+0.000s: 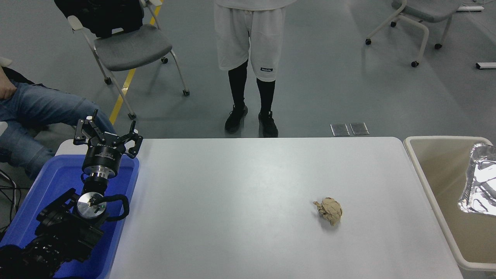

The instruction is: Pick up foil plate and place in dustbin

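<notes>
We find the foil plate (pixel 478 180) at the right edge of view, tilted, over the inside of the dustbin (pixel 434 170). Part of it runs out of view. Whether it hangs in a grip, is falling, or leans on the bin's far wall, we cannot tell. No right arm or gripper shows, so we cannot tell the state of that hand.

We judge the plate to be over the bin because this is the drop-off stage of the task; the pick-up looks finished.

Left gripper (pixel 106 133) is parked at the lower left above the blue tub (pixel 42 201), fingers spread, grasping nothing.

Containers: the bin shows a plain beige inside with nothing but the plate in the part we see. What the tub holds is mostly hidden by the left arm.

A brown paper ball (pixel 329 210) lies on the table (pixel 232 193), well apart from the bin. A person (pixel 251 58) stands at the far side.
</notes>
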### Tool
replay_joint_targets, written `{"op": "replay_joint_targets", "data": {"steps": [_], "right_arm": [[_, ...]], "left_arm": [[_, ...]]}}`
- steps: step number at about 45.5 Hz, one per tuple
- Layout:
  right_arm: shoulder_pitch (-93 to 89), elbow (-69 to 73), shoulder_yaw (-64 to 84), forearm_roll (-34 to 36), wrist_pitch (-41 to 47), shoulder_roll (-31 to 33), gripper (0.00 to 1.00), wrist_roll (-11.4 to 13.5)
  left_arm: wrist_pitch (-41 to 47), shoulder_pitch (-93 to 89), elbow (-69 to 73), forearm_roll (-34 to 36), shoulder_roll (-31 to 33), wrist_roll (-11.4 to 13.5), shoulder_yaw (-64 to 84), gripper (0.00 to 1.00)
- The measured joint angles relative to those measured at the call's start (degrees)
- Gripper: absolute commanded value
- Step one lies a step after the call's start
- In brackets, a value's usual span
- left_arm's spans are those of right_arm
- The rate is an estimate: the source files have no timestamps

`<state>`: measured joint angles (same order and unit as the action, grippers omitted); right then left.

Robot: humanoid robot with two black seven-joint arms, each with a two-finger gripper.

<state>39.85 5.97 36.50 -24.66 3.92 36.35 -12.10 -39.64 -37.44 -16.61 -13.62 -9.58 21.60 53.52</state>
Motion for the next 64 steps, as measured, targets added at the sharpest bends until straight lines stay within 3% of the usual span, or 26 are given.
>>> {"op": "replay_joint_targets", "data": {"steps": [2,6,9,12,14,29,46,53,64], "right_arm": [[-0.11,-0.02,0.00,0.13,-0.56,-0.09,0.38,0.02],[-0.37,-0.13,-0.01,0.38,-2.04,-0.22,0.64,0.07],[-0.51,-0.17,-0.01,0.50,-3.17,-0.26,0.74,0.08],[-0.59,-0.26,0.00,0.59,-4.38,-0.26,0.92,0.10],[-0.64,-0.27,0.01,0.64,-5.38,-0.26,0.98,0.12],[-0.45,-0.20,-0.84,1.02,-10.97,-0.21,1.00,0.08],[1.01,0.57,-3.07,0.76,-11.11,-0.36,1.00,0.06],[3.72,0.90,-2.50,-0.68,-6.75,-0.01,1.00,0.05],[9.69,1.14,-0.37,-2.13,7.27,0.86,1.00,0.15]], "left_arm": [[0.00,0.00,0.00,0.00,0.00,0.00,0.00,0.99],[0.00,0.00,0.00,0.00,0.00,0.00,0.00,0.99],[0.00,0.00,0.00,0.00,0.00,0.00,0.00,0.99],[0.00,0.00,0.00,0.00,0.00,0.00,0.00,0.99],[0.00,0.00,0.00,0.00,0.00,0.00,0.00,0.99],[0.00,0.00,0.00,0.00,0.00,0.00,0.00,0.99],[0.00,0.00,0.00,0.03,0.00,0.00,0.00,0.99],[0.00,0.00,0.00,0.07,0.00,-0.01,0.00,0.99],[0.00,0.00,0.00,0.07,0.00,-0.03,0.00,0.99]]}}
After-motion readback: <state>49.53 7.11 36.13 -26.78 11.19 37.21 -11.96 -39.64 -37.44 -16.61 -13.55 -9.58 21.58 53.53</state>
